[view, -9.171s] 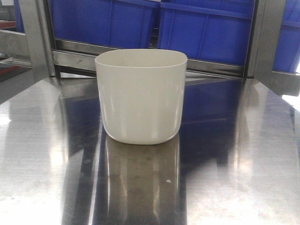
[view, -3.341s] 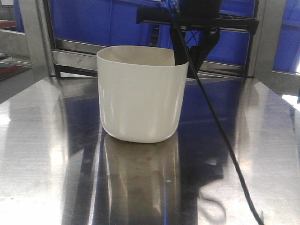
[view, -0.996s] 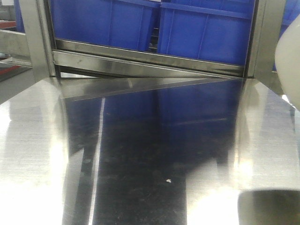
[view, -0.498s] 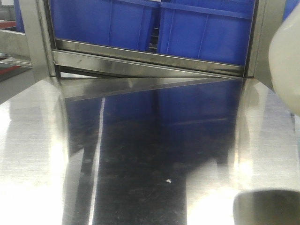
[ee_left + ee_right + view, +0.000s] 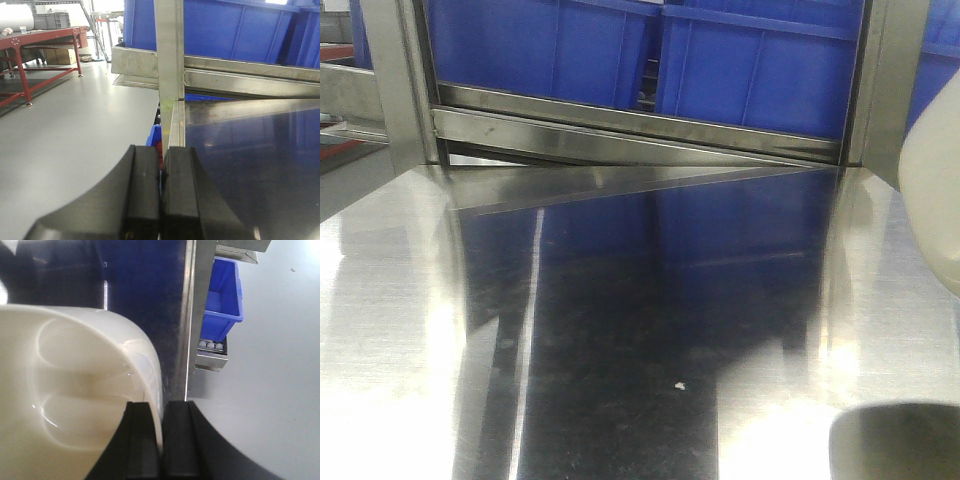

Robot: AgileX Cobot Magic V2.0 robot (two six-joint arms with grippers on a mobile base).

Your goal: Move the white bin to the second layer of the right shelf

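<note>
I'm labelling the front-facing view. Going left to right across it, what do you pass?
In order: left steel post → left blue crate → right blue crate → right steel post → white bin, cut off by the right edge.

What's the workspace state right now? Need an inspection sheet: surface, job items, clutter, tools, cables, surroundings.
Surface: steel tabletop, shiny and reflective.
Job's things: white bin at the right edge of the front view, apparently held off the tabletop, with its reflection below it.
Clutter: one small white speck; nothing else seen.
Tools: right tool shut on the white bin's wall, one finger inside and one outside. Left tool shut, holding nothing.
Cables: nothing seen.
Surroundings: blue crates on the shelf behind, steel shelf frame, red workbench on a grey floor, another blue crate beyond the table edge.
</note>
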